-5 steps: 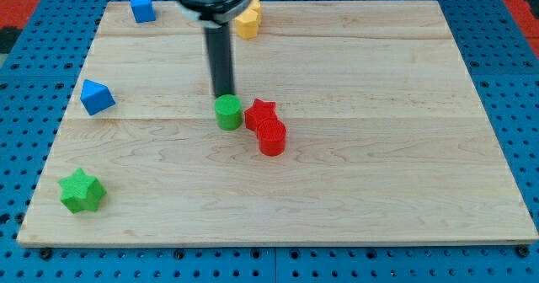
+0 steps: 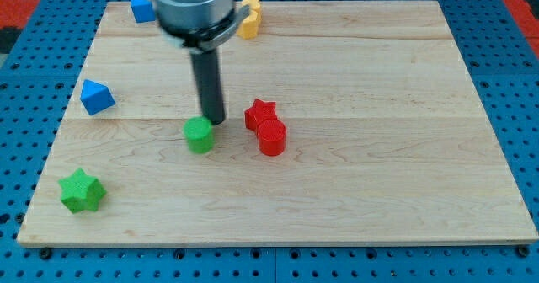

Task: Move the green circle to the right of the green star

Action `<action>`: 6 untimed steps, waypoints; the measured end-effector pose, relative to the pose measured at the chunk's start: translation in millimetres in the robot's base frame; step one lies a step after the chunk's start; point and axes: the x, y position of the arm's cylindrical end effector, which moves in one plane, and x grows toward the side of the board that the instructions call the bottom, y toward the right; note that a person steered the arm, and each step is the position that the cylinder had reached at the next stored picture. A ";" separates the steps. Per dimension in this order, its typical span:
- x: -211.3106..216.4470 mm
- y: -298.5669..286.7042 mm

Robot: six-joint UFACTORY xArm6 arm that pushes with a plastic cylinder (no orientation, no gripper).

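Observation:
The green circle (image 2: pixel 200 136), a short cylinder, sits near the board's middle, left of centre. My tip (image 2: pixel 214 120) touches its upper right side. The green star (image 2: pixel 82 190) lies at the view's lower left corner of the board, well to the left of and below the circle.
A red star (image 2: pixel 260 114) and a red circle (image 2: pixel 271 137) touch each other just right of my tip. A blue block (image 2: pixel 96 96) is at the left edge, a blue cube (image 2: pixel 141 7) at top left, a yellow block (image 2: pixel 248 18) at top centre. The wooden board (image 2: pixel 379 148) lies on a blue pegboard.
My tip moved level toward the camera and slightly left, pushing the green circle the same way, away from the red star. The other blocks stayed put.

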 end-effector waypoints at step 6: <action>32.9 -116.0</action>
